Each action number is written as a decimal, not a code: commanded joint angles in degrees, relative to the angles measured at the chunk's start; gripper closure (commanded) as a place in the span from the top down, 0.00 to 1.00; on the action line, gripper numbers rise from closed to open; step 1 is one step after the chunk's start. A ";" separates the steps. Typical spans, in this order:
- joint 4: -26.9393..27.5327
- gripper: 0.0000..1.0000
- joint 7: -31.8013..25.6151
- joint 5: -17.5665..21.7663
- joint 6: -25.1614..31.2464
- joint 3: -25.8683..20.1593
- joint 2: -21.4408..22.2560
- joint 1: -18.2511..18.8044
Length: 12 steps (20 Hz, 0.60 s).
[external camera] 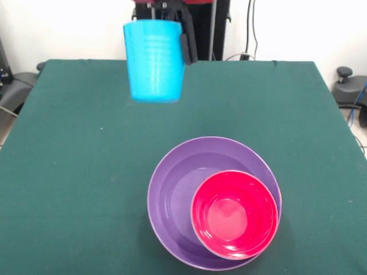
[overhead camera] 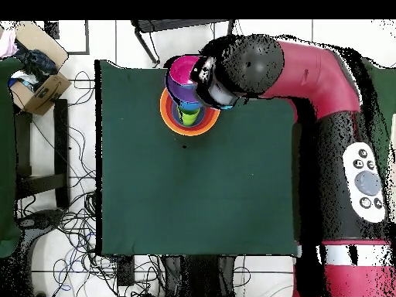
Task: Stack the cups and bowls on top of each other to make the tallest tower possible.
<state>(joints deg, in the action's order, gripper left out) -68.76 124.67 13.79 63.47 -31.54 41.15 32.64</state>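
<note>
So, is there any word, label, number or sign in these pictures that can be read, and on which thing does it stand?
No text can be read in either view.
Blue cup, purple bowl, pink-red bowl: plain, no print.
Arm's button panel: round buttons with marks too small to read.
Cardboard box: no legible label.

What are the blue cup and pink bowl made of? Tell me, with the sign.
The blue cup: apparently plastic, smooth, with fine moulded ridges round its wall. The pink-red bowl: likely plastic too, glossy, with a soft light reflection on its inner floor.
</note>
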 commanded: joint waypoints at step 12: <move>7.28 0.00 6.02 0.20 7.02 4.47 -3.59 -7.26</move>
<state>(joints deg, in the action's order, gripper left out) -64.50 124.67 13.62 65.14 -30.47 40.78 28.04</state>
